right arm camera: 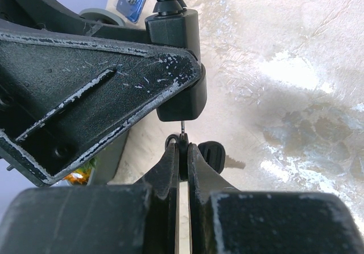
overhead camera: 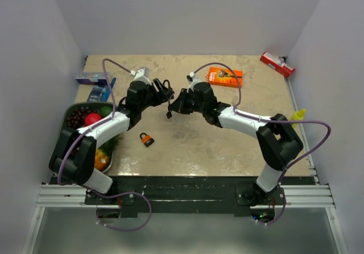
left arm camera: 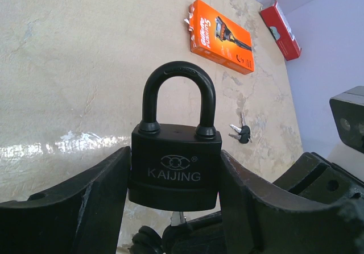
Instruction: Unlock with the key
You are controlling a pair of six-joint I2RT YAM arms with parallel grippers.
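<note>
Black brass-style padlock [left arm camera: 173,169] with a curved black shackle and "KAIJING" stamped on its face: it sits above the middle of the beige stone-patterned table [overhead camera: 227,146], raised off the surface. The left gripper [left arm camera: 174,175] is clamped on its two sides, with the shackle pointing away from the wrist and seated in the body. The right gripper [right arm camera: 182,152] comes in from the right, its fingers pressed together on a thin metal key [right arm camera: 181,133] seen edge-on. The key's tip meets the padlock's underside. Whether it has entered the keyway cannot be told. A black-headed spare key [right arm camera: 215,153] hangs just beside the held one.

On the table, a small orange padlock [overhead camera: 147,140] lies near and left of centre. A loose pair of keys [left arm camera: 241,133] lies farther right. An orange razor package [overhead camera: 224,76] lies at the far side, and a red box [overhead camera: 277,64] is in the far right corner. A grey bowl of fruit [overhead camera: 73,109] is on the left.
</note>
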